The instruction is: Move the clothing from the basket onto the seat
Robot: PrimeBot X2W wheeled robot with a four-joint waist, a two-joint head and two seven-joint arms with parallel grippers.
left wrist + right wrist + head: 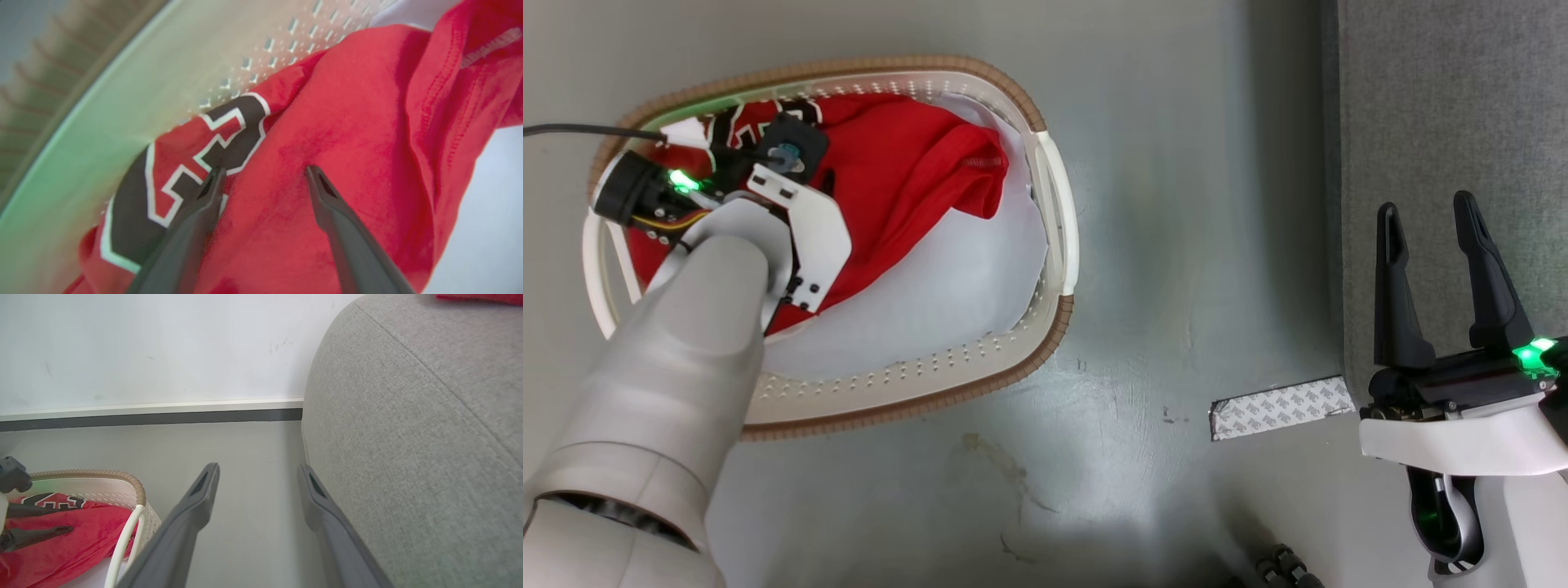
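The bright red soft clothing (907,180), with its black patch of white-edged numerals, lies bunched inside the oval cream-white perforated plastic basket (915,390). The basket stands on the grey floor (1176,245), apart from the large light-grey woven-fabric seat (1445,98). The left gripper (264,170) is down in the basket, its 2 dark fingers spread wide over the red cloth and gripping nothing. Whether the tips touch the cloth is unclear. The right gripper (1424,204), equally wide and empty, hovers at the seat's edge.
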